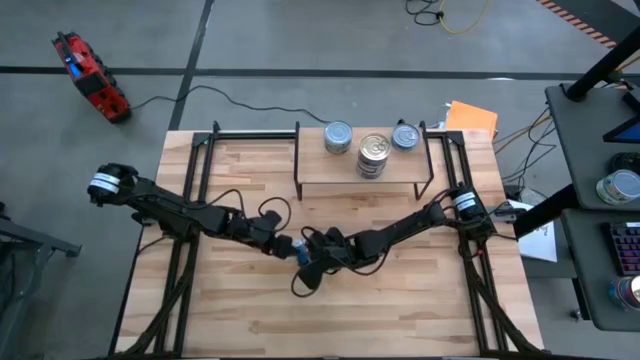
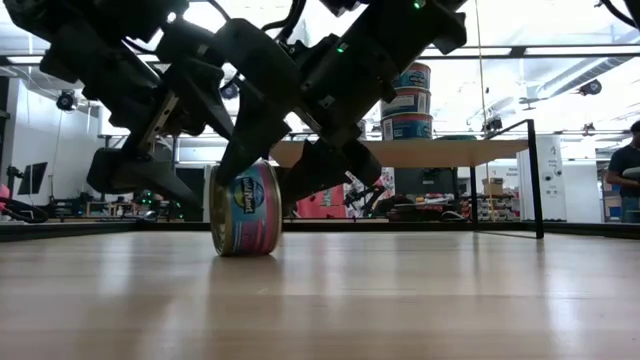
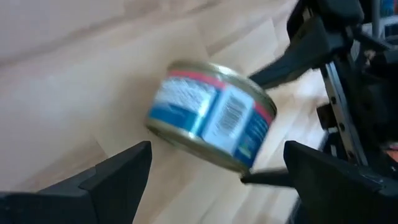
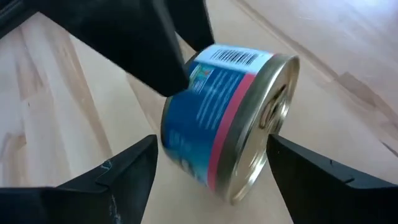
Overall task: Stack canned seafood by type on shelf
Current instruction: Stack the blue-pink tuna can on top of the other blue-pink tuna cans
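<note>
A blue-and-pink labelled tin [image 2: 245, 210] of canned seafood stands on its round wall on the tabletop, mid-table [image 1: 300, 250], its silver lid [image 4: 273, 124] facing sideways. My left gripper [image 3: 217, 149] is open wide just left of it. My right gripper [image 4: 211, 140] is open, one finger beside each flat end of the tin. On the shelf [image 1: 330, 172] at the far side stand a silver-topped tin [image 1: 338, 137], a silver-topped stack [image 1: 373, 155] and a blue-topped tin [image 1: 404, 135]. My left gripper's fingers stand apart short of the tin. One dark finger [image 4: 155, 50] reaches the tin's round wall from above, and I cannot tell whether it touches. My right gripper's fingertips [image 4: 277, 146] lie close to the tin's lid and base, slanting down from the right. Whether they touch I cannot tell.
Black frame rails [image 1: 195, 170] run along the table's left and right sides [image 1: 455, 160]. Bare wood lies toward the near edge [image 1: 330, 320]. A side table with more tins [image 1: 620, 185] stands off to the right. A person [image 2: 628, 175] is in the room behind.
</note>
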Robot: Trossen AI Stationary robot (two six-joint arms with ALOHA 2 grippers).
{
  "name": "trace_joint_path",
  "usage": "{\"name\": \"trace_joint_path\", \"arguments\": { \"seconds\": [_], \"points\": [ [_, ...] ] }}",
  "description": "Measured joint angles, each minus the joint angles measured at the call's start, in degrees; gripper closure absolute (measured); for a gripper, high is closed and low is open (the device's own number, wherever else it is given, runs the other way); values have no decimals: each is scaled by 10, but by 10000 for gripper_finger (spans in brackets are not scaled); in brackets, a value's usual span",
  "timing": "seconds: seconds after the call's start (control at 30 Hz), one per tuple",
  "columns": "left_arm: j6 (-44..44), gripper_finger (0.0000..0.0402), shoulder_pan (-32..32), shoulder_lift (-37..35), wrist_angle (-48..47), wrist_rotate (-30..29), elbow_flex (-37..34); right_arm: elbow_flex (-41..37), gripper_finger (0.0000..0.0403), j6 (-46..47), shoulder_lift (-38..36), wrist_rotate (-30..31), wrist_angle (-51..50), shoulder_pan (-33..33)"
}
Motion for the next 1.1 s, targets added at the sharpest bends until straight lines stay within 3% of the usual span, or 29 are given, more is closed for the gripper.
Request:
{"name": "trace_joint_path", "arguments": {
  "seconds": [0.37,0.5,0.83,0.97,1.1],
  "points": [
    [-5,52,0,4,12,40,0,2,146,-27,0,-1,-31,-2],
    [3,52,0,-28,15,73,5,5,153,-26,-1,-13,-33,0],
    [87,52,50,-96,-87,33,10,28,150,-19,-5,-17,-64,3],
    [95,52,66,-93,-86,44,10,33,147,-12,-6,-16,-69,3],
    [100,52,55,-94,-91,59,10,39,155,-9,-23,-45,-142,4]
  ]
}}
